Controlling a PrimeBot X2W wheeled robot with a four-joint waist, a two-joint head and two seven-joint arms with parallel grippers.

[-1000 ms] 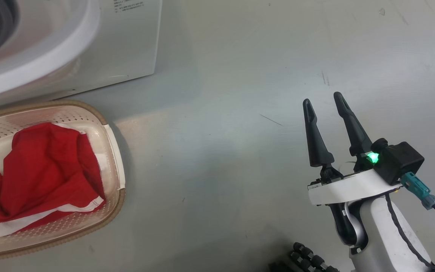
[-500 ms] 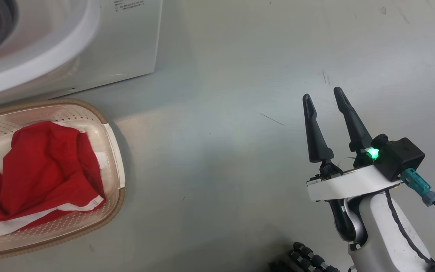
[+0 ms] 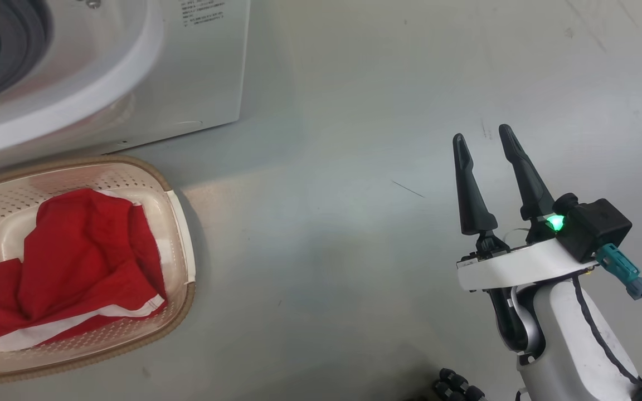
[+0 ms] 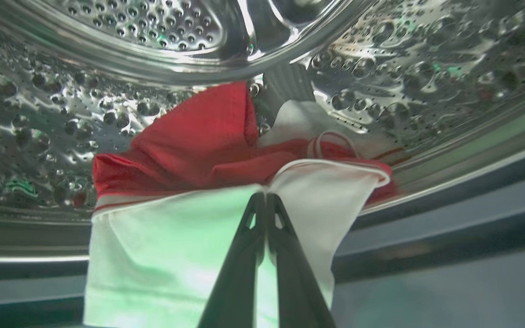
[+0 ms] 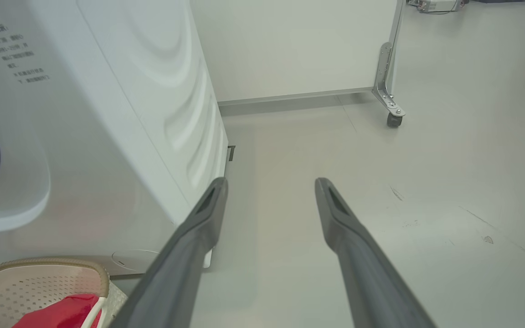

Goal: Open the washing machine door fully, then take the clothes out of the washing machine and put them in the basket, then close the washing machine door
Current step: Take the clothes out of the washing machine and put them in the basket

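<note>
Nearest, in the left wrist view, the left gripper [image 4: 262, 197] is being shown with its jaws pressed flat together, no gap between them. Their tips are being closed on the upper hem of the clothes [image 4: 185, 150], where the hem is being drawn into a small notch. This garment is lying inside the drum [image 4: 107, 105], its long axis running across the view. Its white panel is hanging toward the camera across the drum's front rim, and its red part is being bunched up behind, toward the drum's back. The panel's lower edge is being cut off by the frame.

In the head view, the right gripper [image 3: 481, 135] is being held over the bare floor [image 3: 326, 223]. Its jaws are being kept spread wide with nothing between them, and its fingers are pointing up the view, away from the robot. Well apart from it, to the left, the basket [image 3: 64, 177] is standing on the floor just in front of the washing machine [image 3: 198, 72], with its left side being cut off. A second red garment [image 3: 76, 262] is lying crumpled in it, and a white stripe is running along its near edge. Small white lettering at the frame's edge is too cropped to be read. Farther off, the machine's grey rubber ring [image 3: 20, 58] is being shown only in part, and the printed label [image 3: 203, 11] is too small to be read.
</note>
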